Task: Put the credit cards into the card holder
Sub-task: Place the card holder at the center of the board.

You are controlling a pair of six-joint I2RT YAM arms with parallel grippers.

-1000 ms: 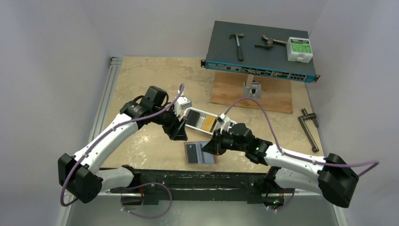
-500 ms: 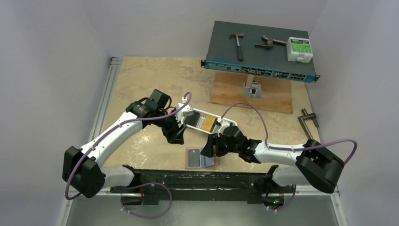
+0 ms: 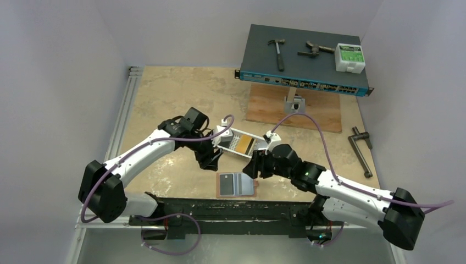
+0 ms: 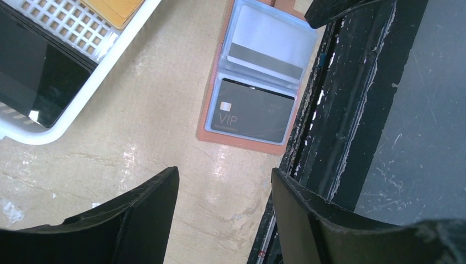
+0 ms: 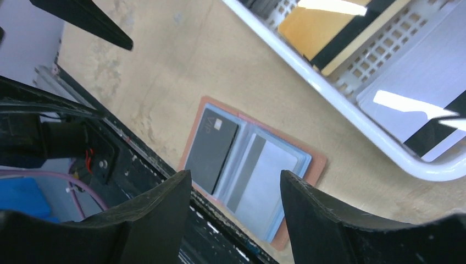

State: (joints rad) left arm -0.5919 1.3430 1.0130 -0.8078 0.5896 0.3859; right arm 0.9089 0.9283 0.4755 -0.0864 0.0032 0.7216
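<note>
Left wrist view: I see left tool [image 4: 222, 176] and right tool [image 5: 235, 176] apart, empty, above the open reddish-brown leather card holder [image 4: 207, 118] holding a black plastic card [image 4: 253, 113] and a pale blue-grey card [image 4: 266, 44].

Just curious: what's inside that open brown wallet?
In the card holder, clear sleeves show a black VIP card and a pale grey striped card. Anything beneath them is covered.

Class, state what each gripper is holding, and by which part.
Nothing is held: the left gripper and the right gripper are both open and empty.
</note>
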